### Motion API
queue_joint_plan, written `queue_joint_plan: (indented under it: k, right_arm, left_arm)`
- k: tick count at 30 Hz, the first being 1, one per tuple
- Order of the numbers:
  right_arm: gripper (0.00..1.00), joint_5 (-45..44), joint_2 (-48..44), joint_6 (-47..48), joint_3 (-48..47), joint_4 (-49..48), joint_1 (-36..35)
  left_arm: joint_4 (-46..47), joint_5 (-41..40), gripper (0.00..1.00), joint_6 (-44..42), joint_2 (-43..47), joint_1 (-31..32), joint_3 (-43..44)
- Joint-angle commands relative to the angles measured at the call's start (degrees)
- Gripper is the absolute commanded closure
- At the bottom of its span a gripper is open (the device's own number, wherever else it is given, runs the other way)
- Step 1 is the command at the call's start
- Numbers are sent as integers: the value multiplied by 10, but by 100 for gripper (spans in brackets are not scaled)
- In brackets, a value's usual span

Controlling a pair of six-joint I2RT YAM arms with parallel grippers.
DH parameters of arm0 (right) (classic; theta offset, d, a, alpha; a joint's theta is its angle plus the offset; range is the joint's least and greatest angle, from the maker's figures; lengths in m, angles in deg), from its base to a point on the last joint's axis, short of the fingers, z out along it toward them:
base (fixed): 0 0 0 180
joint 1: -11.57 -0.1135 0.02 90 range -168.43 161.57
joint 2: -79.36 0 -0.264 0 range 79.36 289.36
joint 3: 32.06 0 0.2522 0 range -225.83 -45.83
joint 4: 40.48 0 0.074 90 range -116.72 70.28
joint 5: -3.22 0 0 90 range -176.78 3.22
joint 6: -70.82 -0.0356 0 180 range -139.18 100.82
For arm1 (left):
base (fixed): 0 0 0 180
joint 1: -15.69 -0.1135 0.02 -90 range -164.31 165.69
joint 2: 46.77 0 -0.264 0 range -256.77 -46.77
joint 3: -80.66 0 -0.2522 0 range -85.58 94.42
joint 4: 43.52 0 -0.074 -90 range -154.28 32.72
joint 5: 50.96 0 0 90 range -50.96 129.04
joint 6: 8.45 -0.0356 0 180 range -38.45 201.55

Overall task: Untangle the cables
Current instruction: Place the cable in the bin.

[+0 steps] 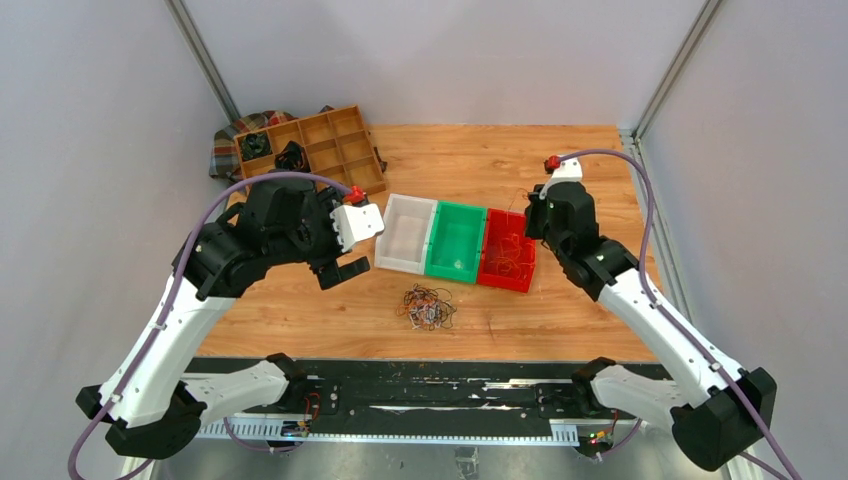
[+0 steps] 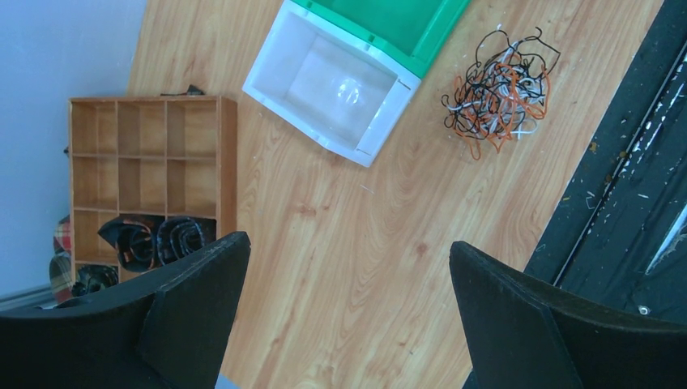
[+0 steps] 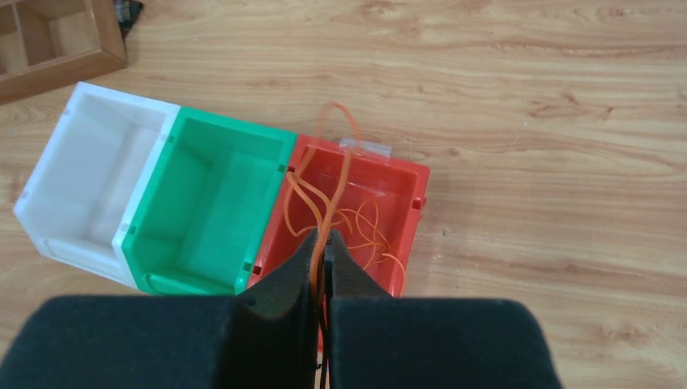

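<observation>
Two hands, two separate jobs at this moment.

Top view: the cables point(image 1: 427, 307) lie as one roughly round tangle on the worktop point(image 1: 580, 160), near the front of the white bin point(image 1: 405, 233) and green bin point(image 1: 455, 240). It shows no clear long axis. Your left hand point(image 1: 343, 271) hangs to the tangle's left, near but apart from it. Your right hand point(image 1: 533, 222) sits over the red bin point(image 1: 507, 262), farther from the tangle. The left arm is the nearer one.

Left wrist view: the fingers point(image 2: 194, 284) stand spread wide with nothing between them. The tangle lies ahead and off to the right of the gap, well clear of the tips. Judgement: you need to shift that way before descending.

Right wrist view: the jaws are pressed together on one orange strand point(image 3: 324, 182). It loops up and trails down into the red bin, where more orange loops lie. Judgement: this strand is already separated and is ready to be dropped there.
</observation>
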Motion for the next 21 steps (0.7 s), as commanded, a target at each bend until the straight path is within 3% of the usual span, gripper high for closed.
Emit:
queue_joint_plan:
  k: [1,15,18,21]
  right_arm:
    - [99,-12,22,-20,17,35,8]
    - [99,73,222,-73,-44,121,10]
    - [90,103,244,-89,-53,127,16]
    - [68,131,248,-99,-64,132,31]
  left_arm:
    - [-2,2,2,-7,6,2,12]
    - [-8,-3,2,-13,0,2,16]
    - [-10,-4,2,-14,-1,2,19]
    - [-13,-6,2,-15,-2,2,23]
